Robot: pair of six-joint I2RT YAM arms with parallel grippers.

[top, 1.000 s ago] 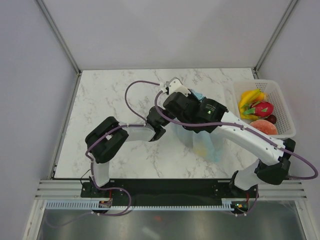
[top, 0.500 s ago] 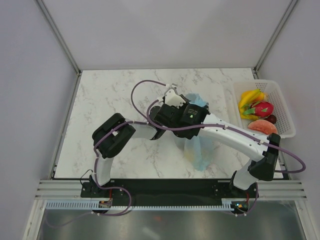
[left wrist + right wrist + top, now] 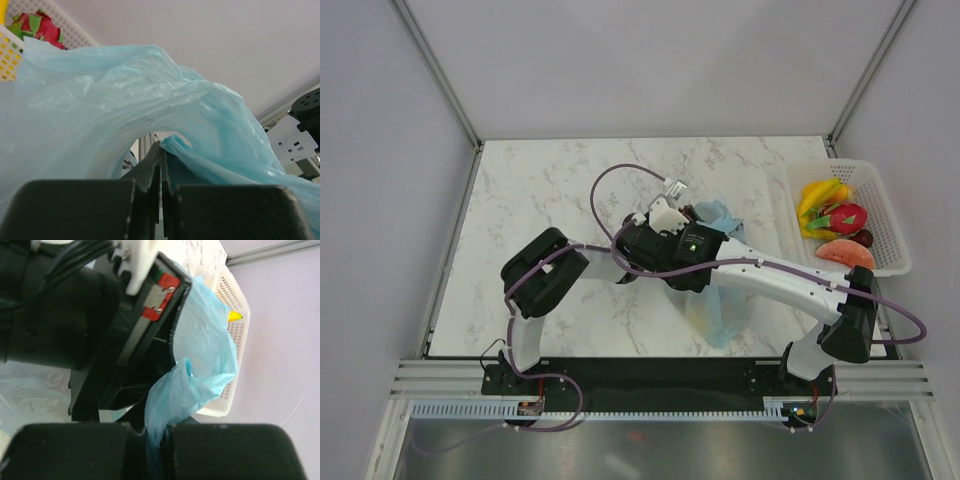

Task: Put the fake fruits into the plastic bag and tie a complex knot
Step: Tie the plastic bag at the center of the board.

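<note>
gently now — the left gripper [image 3: 161,150] and the right gripper [image 3: 157,434] each pinch the bag [image 3: 90,95] tight, so pull apart slowly or it may rip.

Top view: high, behind the arm bases, looking down on the whole white marble counter [image 3: 540,190]. Both wrist views: very close against the thin translucent light-blue plastic bag [image 3: 100,100]. All three share the bag and the white mesh plastic basket [image 3: 241,350].

We see that the right arm [image 3: 770,280] has drawn its wrist toward the lower left of the frame. The elbow of the left arm [image 3: 545,282] has shifted a little right. The plastic bag [image 3: 721,312] now reaches lower in the frame.
</note>
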